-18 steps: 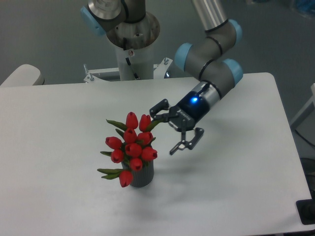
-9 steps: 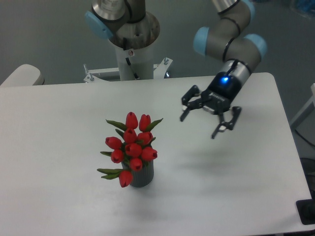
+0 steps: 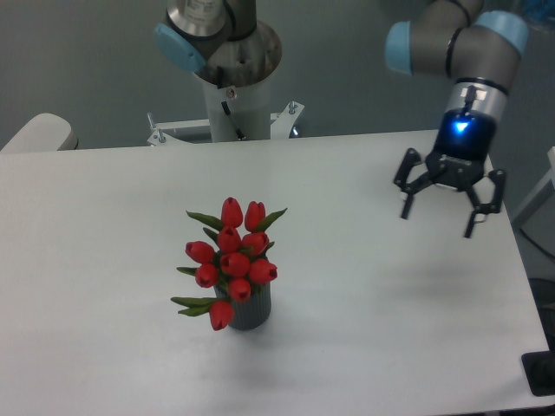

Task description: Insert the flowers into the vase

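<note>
The flowers (image 3: 232, 257), a bunch of red tulip heads with thin green leaves, stand upright with their stems in the vase (image 3: 252, 312), a small dark grey cylinder left of the table's middle. The blooms spread wider than the vase and hide its rim. My gripper (image 3: 438, 224) hangs open and empty over the table's right side, far to the right of the bunch, fingers pointing nearer level than down and spread apart. A blue light glows on its wrist.
The white table (image 3: 364, 329) ends at its right edge just past the gripper. The arm's base column (image 3: 232, 78) stands behind the far edge. A pale rounded object (image 3: 35, 134) sits off the far left corner.
The gripper, open throughout, has swung away from the flowers to the right and upward, ending over the table's right side. The flowers and vase have stayed put.
</note>
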Available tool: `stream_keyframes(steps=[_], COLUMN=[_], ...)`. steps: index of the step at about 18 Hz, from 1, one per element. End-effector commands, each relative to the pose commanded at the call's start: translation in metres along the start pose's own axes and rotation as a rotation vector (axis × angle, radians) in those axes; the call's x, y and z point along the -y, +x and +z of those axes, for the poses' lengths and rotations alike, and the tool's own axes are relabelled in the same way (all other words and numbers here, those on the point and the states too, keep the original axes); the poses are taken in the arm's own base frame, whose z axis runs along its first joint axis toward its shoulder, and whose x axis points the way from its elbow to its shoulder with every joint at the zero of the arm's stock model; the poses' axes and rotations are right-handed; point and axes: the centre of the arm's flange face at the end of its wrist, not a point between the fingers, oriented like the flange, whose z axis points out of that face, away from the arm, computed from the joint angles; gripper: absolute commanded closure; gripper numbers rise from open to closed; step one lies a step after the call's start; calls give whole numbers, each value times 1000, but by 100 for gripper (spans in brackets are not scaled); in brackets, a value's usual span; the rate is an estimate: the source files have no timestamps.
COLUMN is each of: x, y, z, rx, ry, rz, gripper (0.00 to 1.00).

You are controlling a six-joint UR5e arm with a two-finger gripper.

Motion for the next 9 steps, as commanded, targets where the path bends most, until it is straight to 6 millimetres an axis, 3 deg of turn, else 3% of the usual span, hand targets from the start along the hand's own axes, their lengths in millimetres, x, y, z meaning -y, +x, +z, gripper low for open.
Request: stream_keyframes(steps=[5, 9], x=[16, 35], y=[-12, -30], z=[-16, -36], rx=[23, -114], ry=[-182, -313], rz=[57, 203], gripper=[0, 0])
